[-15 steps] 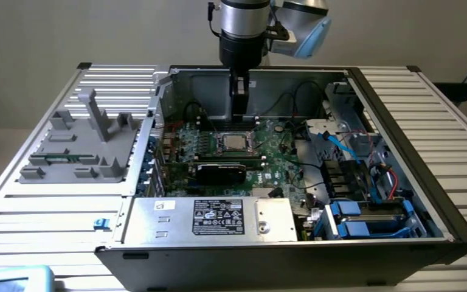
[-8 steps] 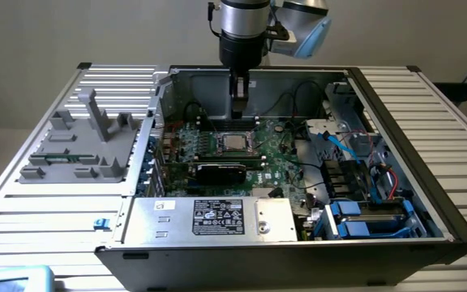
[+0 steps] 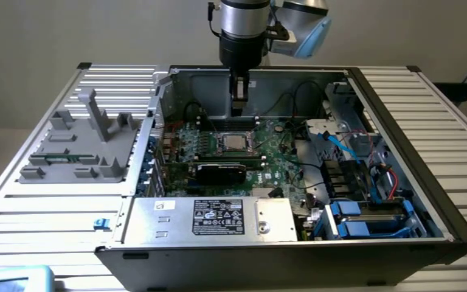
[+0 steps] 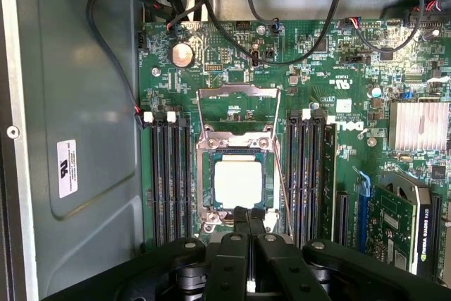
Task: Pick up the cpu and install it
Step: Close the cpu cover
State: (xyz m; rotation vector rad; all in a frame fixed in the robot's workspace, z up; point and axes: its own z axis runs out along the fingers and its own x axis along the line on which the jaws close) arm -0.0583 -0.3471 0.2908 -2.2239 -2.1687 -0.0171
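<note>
The cpu (image 4: 238,182), a small square chip with a bright silver top, lies flat in its socket on the green motherboard (image 4: 331,68) inside the open computer case. The socket's metal retention frame (image 4: 239,95) stands flipped open beyond it. In the exterior view the cpu (image 3: 233,142) sits mid-board, and my gripper (image 3: 238,111) hangs straight down a little above the board, over the socket's edge. The wrist view shows my gripper (image 4: 248,218) at the socket's near edge, with its black fingers (image 4: 239,218) pressed together and nothing between them.
Memory slots (image 4: 169,174) flank the socket on both sides. A black graphics card (image 3: 221,170) lies in front of the cpu, then a silver box with a white label (image 3: 217,218). Black cables (image 4: 113,40) loop near the case wall. A grey fixture (image 3: 79,146) stands outside the case.
</note>
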